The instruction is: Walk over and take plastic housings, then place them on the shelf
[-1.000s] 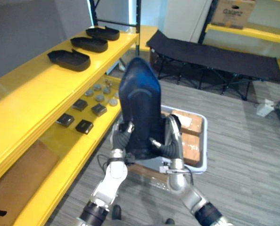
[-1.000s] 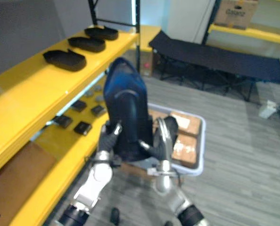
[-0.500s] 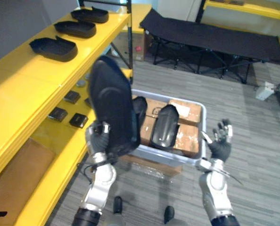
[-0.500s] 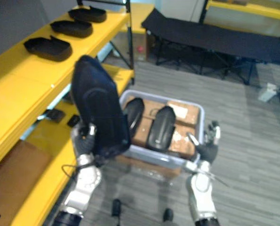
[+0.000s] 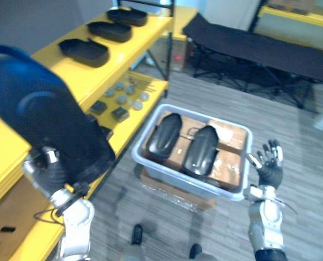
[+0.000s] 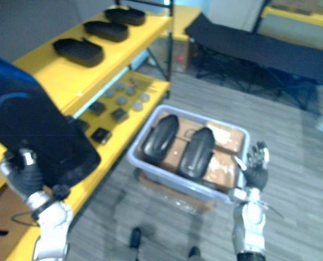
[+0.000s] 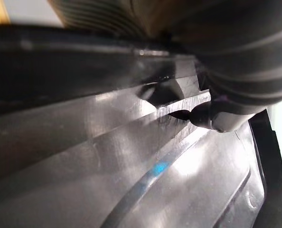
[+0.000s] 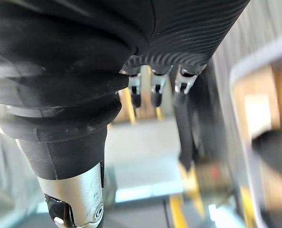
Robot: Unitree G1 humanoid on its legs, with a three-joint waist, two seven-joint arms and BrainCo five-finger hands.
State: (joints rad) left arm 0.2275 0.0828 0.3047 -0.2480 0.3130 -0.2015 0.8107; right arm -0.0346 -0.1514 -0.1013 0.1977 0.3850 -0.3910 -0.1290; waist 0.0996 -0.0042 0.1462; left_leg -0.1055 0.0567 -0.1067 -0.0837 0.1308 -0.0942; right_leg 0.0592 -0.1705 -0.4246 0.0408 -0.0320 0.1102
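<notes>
Left eye view: left hand (image 5: pixel 46 173) clamped on a large dark-blue plastic housing (image 5: pixel 42 122), raised left of the grey plastic bin (image 5: pixel 172 176). Right hand (image 5: pixel 269 166), fingers spread and empty, hovers right of the bin. Three black housings (image 5: pixel 84 51) lie on the yellow shelf (image 5: pixel 110 62); two glossy black housings (image 5: pixel 162 135) wait in the bin, so the task looks roughly half done.

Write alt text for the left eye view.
The left robot hand grips a large dark plastic housing beside the yellow shelf; the right robot hand is open next to a grey bin holding two more housings.
</notes>
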